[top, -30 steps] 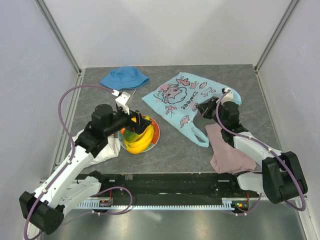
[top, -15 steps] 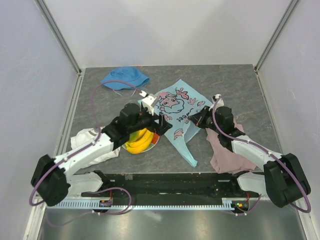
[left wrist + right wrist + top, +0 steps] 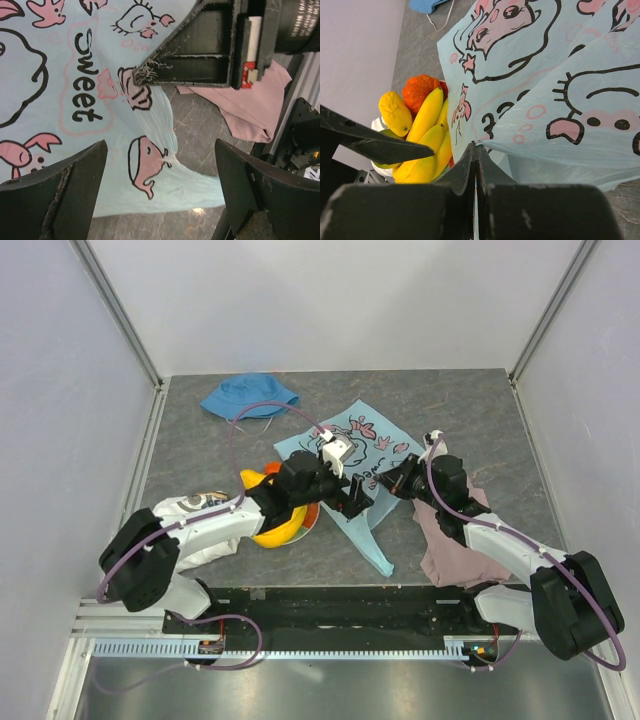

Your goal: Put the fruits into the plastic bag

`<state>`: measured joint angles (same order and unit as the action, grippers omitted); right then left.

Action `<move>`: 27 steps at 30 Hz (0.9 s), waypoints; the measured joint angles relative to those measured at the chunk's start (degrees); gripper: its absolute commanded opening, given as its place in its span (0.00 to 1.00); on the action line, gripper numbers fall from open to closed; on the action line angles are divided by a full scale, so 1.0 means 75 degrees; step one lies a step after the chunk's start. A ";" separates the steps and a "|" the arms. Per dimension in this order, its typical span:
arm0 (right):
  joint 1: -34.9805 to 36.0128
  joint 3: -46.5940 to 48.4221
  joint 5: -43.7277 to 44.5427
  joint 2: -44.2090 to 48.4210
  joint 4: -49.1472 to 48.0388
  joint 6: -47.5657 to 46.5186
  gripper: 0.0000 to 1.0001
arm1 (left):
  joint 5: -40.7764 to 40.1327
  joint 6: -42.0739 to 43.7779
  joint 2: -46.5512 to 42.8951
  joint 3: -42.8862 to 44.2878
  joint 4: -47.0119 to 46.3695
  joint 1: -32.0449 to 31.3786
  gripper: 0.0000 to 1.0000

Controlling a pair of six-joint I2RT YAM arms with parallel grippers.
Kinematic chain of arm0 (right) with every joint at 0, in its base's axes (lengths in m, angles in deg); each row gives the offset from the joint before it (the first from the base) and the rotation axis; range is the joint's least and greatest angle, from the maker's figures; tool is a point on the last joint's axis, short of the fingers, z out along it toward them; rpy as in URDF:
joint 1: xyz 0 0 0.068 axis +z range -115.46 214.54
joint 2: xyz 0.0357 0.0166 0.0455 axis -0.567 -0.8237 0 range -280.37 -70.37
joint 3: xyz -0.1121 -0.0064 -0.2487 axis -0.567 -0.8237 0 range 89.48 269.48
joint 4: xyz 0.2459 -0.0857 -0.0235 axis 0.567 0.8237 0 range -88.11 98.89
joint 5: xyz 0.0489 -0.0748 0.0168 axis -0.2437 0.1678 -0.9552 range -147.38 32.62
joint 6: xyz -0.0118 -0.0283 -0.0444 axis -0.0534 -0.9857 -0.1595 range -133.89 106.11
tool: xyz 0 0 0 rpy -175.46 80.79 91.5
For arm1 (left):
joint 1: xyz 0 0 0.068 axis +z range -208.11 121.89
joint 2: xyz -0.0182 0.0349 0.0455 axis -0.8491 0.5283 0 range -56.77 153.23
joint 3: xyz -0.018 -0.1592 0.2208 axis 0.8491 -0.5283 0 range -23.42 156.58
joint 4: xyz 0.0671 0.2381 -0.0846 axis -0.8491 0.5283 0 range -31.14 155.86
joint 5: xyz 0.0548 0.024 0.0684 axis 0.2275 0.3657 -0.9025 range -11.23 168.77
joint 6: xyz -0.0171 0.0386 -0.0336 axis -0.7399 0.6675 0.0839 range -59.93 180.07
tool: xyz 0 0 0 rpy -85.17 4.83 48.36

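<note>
"Grey stone-look bench (image 3: 200,440), white walls on three sides. What's over on the left?"

"A blue hat (image 3: 250,395) at the back. Nearer us, the bananas (image 3: 427,145) lie on a plate (image 3: 308,518), with an orange-red fruit (image 3: 420,89) and a knobbly yellow fruit (image 3: 395,112) touching them. None of the fruit is in the bag."

"And the left claw?"

"The left claw (image 3: 160,144) is spread wide with nothing between its fingers. It hangs just right of the plate, over the near part of the plastic bag (image 3: 60,75), above a little printed whale."

"So where's the bag?"

"Mid-bench, just beside the plate. It's light blue with a pink cartoon girl and the word 'Sweet' on it."

"Is the other arm on it?"

"Yes, the right claw (image 3: 476,150) is clenched on a pinch of the thin film at the bag's right side, and the film is drawn up into a ridge there."

"Anything further right?"

"A pink cloth (image 3: 455,550) lying on the bench under the right arm, close to the bag's edge."
</note>
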<state>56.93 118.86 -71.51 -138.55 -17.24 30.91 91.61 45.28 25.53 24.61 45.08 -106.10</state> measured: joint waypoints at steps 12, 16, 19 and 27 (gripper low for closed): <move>0.0090 -0.0003 0.0000 0.0219 -0.0006 0.0283 0.00 | -0.0198 -0.0029 0.1373 0.0650 -0.0393 -0.0058 0.70; 0.0099 -0.0003 0.0015 0.0350 0.0000 0.0326 0.00 | -0.0326 -0.0099 0.1722 0.0816 -0.0408 -0.0087 0.34; 0.0102 -0.0003 0.0073 0.0446 0.0070 0.0344 0.12 | -0.0434 -0.0093 0.1900 0.0895 -0.0417 -0.0093 0.02; 0.0117 -0.0079 0.0533 0.1288 0.0583 0.0294 0.60 | -0.0734 -0.0143 0.1920 0.1119 -0.0306 -0.0041 0.02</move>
<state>57.81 118.27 -67.51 -128.89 -12.87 33.11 86.10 44.21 39.94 33.00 42.78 -106.40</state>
